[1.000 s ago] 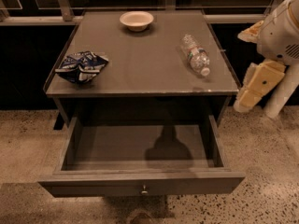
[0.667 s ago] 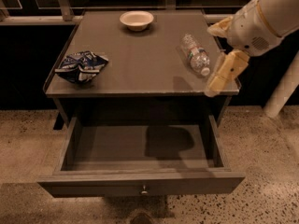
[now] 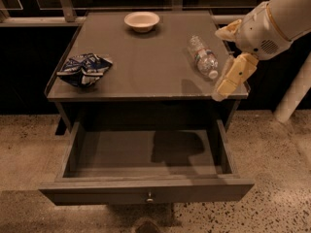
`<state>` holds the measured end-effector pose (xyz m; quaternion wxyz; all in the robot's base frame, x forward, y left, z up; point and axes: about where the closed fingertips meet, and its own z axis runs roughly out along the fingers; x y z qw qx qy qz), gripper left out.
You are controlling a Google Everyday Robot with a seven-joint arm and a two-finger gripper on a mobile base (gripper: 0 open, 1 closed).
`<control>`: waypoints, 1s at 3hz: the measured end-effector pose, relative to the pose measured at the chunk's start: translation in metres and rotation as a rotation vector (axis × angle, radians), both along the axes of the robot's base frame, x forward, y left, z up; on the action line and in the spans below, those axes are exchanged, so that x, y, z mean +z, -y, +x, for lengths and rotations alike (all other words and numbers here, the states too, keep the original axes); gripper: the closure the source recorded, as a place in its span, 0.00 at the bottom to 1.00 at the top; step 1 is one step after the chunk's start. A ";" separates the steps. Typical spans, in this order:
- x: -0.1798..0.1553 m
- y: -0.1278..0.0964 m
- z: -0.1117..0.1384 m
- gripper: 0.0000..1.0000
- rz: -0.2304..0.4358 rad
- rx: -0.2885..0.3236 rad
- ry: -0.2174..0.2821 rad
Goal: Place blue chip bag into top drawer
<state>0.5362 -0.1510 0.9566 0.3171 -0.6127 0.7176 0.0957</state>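
Three items: blue chip bag [image 3: 83,69] left, bowl [image 3: 141,20] rear, bottle [image 3: 203,57] beside claw [image 3: 224,86]; grip open, empty.

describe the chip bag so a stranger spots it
Look at the grey-brown table above the open top drawer, left edge, opposite the cream gripper at the right edge. It's the crumpled dark-blue foil chip bag, unlike the clear plastic bottle and white bowl.

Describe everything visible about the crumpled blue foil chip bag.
The crumpled dark-blue foil chip bag with white patches lies slumped on the grey tabletop near its left edge, above the open top drawer. Only the tabletop touches it. The cream gripper hangs by the table's right front corner, far from it.
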 end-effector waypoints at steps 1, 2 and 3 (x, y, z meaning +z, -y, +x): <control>-0.011 -0.010 0.002 0.00 0.045 0.019 -0.003; -0.043 -0.046 0.013 0.00 0.141 0.095 -0.056; -0.067 -0.090 0.028 0.00 0.237 0.171 -0.104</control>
